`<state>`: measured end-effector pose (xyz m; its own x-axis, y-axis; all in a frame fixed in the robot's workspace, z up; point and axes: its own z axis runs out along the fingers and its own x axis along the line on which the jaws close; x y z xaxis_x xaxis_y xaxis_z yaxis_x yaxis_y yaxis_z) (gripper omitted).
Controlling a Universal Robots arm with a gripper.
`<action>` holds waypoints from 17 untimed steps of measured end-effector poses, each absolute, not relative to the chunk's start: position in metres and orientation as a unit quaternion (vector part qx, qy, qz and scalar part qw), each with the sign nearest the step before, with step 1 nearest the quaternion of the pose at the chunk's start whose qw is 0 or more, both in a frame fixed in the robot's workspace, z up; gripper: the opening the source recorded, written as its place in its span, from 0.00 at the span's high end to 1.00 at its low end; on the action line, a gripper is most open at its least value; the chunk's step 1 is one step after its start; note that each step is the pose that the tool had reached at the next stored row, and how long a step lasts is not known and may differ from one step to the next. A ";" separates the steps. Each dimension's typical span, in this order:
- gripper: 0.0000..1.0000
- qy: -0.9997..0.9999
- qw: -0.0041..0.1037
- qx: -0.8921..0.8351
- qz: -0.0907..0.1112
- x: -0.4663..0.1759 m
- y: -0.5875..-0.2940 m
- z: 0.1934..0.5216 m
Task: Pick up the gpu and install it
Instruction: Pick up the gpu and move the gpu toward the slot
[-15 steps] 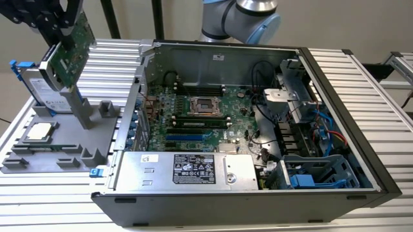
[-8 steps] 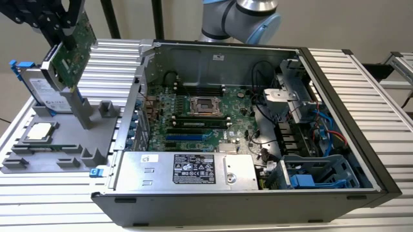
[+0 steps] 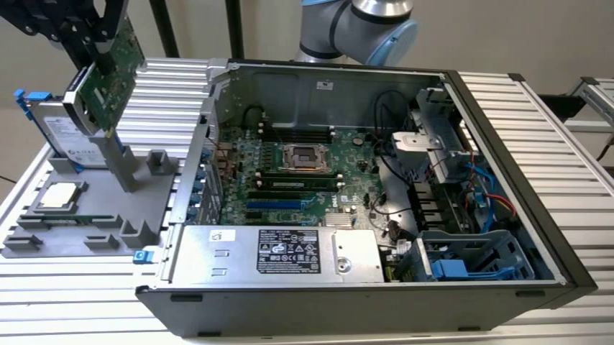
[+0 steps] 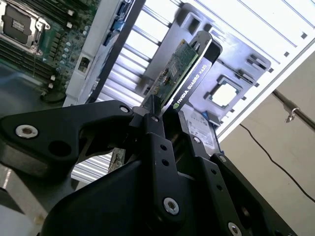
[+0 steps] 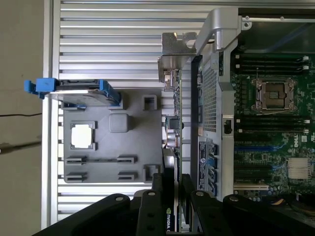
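Gpu (image 4: 183, 69) held aloft over the worktop's (image 3: 537, 122) edge on the exterior view's left
Gripper (image 4: 165, 120) was clamped on the card's upper edge, above the grey fixture (image 3: 57, 241) and just beside the hard drive (image 3: 77, 140). Card hung on edge, long axis roughly level, silver bracket (image 5: 173, 46) end pointing toward the back of the exterior view, away from the gripper. Judged: a square, firm hold and a straight rise clear of the drive were wanted

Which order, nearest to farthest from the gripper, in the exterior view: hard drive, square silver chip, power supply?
1. hard drive, upright, just by the gripper.
2. square silver chip, flat on the grey tray.
3. power supply, inside the case.
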<state>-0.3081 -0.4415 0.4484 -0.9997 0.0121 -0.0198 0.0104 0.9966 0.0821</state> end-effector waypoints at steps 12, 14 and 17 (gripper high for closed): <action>1.00 0.999 0.010 0.006 0.041 -0.303 -0.442 0.448; 1.00 0.999 0.010 0.006 0.041 -0.301 -0.441 0.448; 1.00 0.999 0.010 0.006 0.041 -0.299 -0.441 0.448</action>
